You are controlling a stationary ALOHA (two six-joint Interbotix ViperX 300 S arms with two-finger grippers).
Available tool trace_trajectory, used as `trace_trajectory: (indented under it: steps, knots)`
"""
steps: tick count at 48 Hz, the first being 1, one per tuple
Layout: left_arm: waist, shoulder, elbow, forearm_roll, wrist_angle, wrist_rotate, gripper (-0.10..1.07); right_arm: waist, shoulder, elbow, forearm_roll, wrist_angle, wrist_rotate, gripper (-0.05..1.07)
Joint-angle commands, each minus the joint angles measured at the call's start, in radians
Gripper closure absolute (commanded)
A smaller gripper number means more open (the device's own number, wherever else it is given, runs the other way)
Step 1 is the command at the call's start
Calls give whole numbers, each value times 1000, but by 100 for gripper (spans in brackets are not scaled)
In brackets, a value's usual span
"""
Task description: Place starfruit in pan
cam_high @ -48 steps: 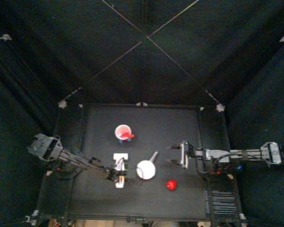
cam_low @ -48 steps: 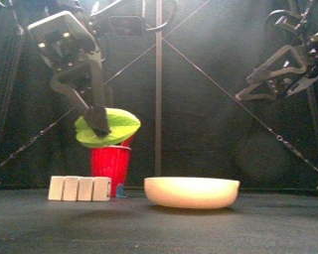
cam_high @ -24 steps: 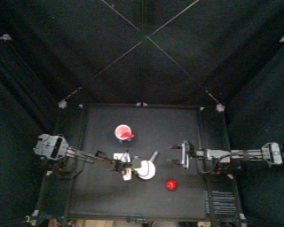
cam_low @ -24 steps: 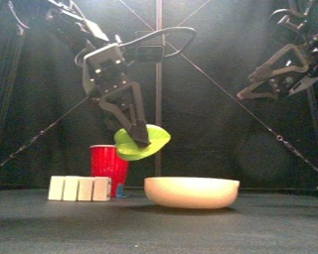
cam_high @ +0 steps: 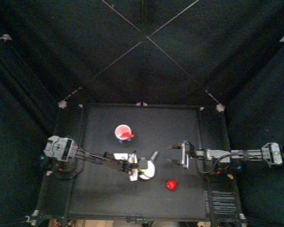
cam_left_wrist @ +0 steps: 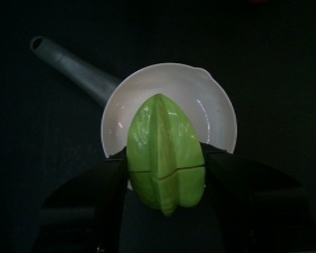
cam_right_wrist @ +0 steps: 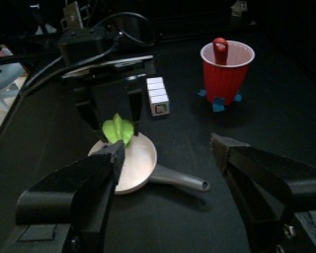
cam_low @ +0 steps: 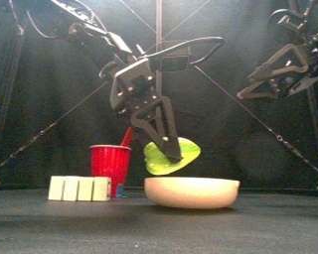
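Front view shows you the left pincer (cam_low: 166,151) clamped on the starfruit (cam_low: 173,156), holding it just above the pan (cam_low: 191,191), not yet touching the bowl. From the left wrist camera you see the fruit over the pan's near rim, the pale handle pointing away. Your right pincer (cam_right_wrist: 168,188) hangs raised on the right with its jaws spread wide, gripping nothing. Behind stands a red cup (cam_low: 108,167) on the desk (cam_low: 159,230).

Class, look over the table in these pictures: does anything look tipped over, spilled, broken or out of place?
Nothing stands out. The red cup stands upright, the white blocks sit in a row, and the pan rests flat beneath the starfruit held by the left tool.
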Motion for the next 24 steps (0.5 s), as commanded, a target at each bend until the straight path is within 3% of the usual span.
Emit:
trace_trajectory:
  steps: [1,24]
  knots:
    - [3,-3,-34,2,-6,3,26,-3,3,-9,3,-5,0,3]
    - [3,3,-44,0,-8,3,6,-3,11,-9,3,-5,0,3]
